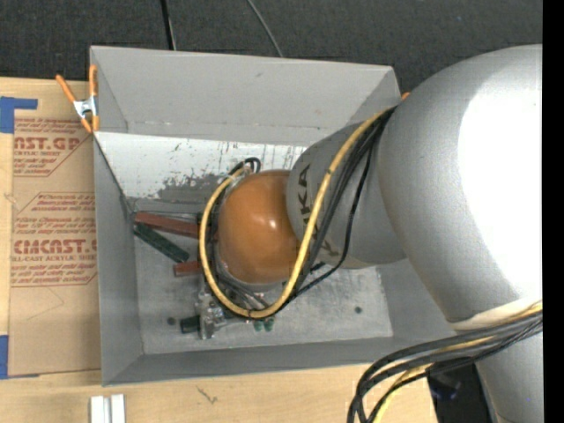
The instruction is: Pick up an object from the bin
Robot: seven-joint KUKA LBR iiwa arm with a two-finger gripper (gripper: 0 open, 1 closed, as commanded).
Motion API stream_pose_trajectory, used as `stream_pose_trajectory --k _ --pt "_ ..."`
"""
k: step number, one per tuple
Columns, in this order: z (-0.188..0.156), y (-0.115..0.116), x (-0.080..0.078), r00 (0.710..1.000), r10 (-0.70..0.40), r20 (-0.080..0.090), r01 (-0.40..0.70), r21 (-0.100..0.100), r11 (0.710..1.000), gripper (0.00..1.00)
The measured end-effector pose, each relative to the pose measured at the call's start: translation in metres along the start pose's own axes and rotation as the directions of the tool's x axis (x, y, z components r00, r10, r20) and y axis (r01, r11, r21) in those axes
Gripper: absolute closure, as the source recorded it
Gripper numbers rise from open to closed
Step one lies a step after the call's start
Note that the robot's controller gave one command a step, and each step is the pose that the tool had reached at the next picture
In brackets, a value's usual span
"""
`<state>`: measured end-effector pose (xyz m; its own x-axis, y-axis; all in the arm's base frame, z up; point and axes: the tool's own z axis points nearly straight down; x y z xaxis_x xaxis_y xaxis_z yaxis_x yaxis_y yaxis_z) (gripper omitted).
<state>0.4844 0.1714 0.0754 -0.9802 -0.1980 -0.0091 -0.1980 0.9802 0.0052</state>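
Fingers (208, 317), masked by the orange wrist cover (256, 227): width cannot be told. Red-brown stick (167, 225) and green stick (164, 244) are seen at its 9 o'clock.

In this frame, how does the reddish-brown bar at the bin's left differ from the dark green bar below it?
The reddish-brown bar lies almost level across the view; the dark green bar slants down to the right. The reddish-brown bar looks thicker than the dark green bar and sits nearer the back wall. Both are long, narrow and lie on the bin floor, left of the orange cover.
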Motion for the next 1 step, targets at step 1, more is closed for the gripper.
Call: stream_pose_trajectory --k 1 --pt "0.0000 -0.0001 0.0000 1.000 0.000 0.000 0.000 0.000 1.000 1.00"
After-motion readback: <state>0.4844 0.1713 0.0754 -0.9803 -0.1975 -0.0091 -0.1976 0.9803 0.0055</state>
